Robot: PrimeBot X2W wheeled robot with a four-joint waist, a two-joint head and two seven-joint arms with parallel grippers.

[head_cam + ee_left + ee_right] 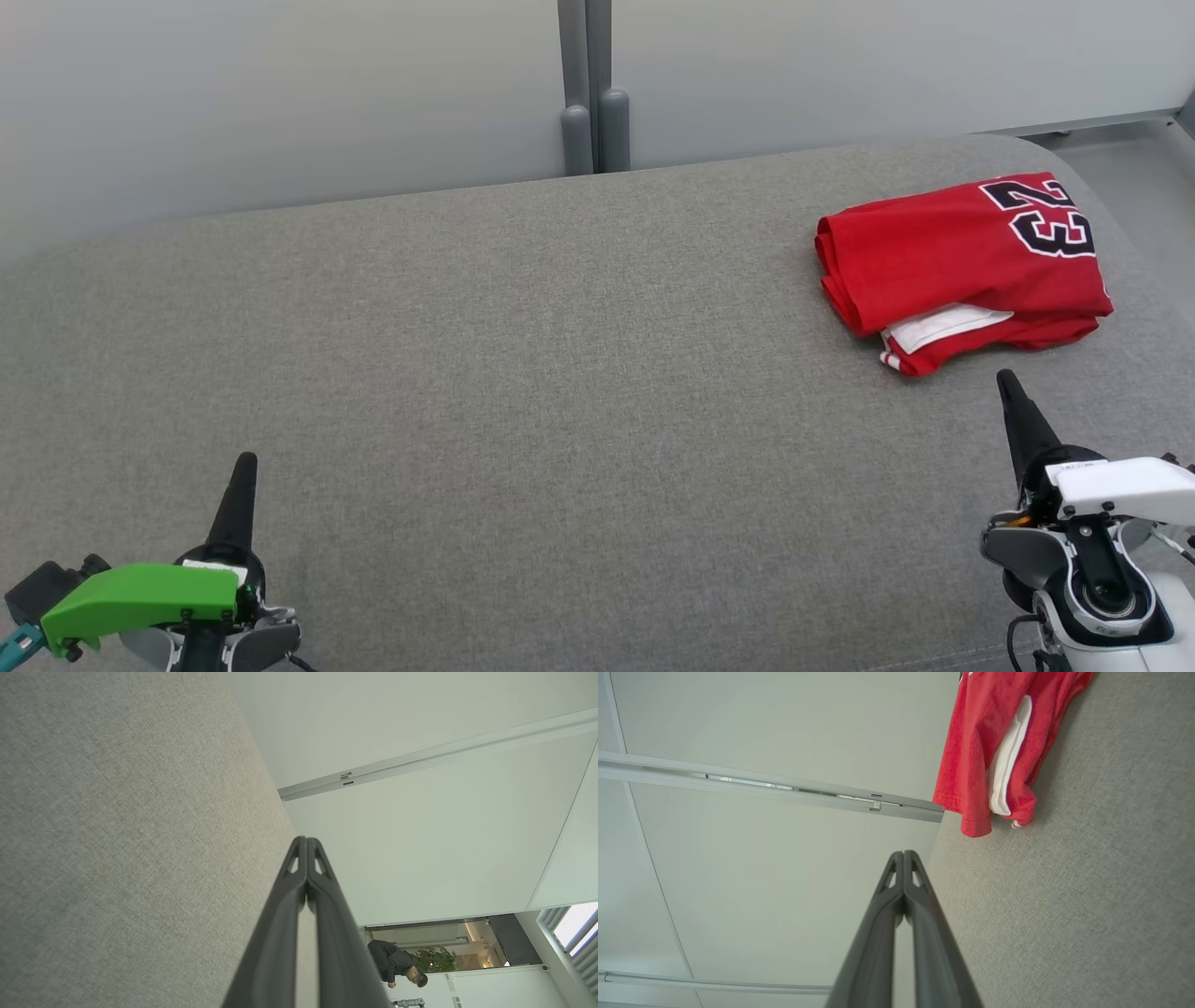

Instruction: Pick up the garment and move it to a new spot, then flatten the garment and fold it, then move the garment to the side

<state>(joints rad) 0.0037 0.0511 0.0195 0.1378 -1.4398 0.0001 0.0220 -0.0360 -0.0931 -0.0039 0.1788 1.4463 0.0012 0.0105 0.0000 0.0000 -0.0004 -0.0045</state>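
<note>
The garment point(962, 266) is a red jersey with a black-and-white number, folded into a compact pile at the far right of the grey padded surface point(523, 355). In the right wrist view the garment point(994, 746) shows a white inner layer at its edge. My right gripper point(1006, 381) is shut and empty, a short way in front of the garment. Its fingertips point(903, 854) are pressed together. My left gripper point(246, 459) stands at the lower left, far from the garment, shut with nothing in it point(307, 839).
Behind the surface runs a pale wall with a grey double post point(593, 121). The surface's rounded right end drops to a grey floor point(1139, 177). In the left wrist view a person point(397, 963) bends over in a far room.
</note>
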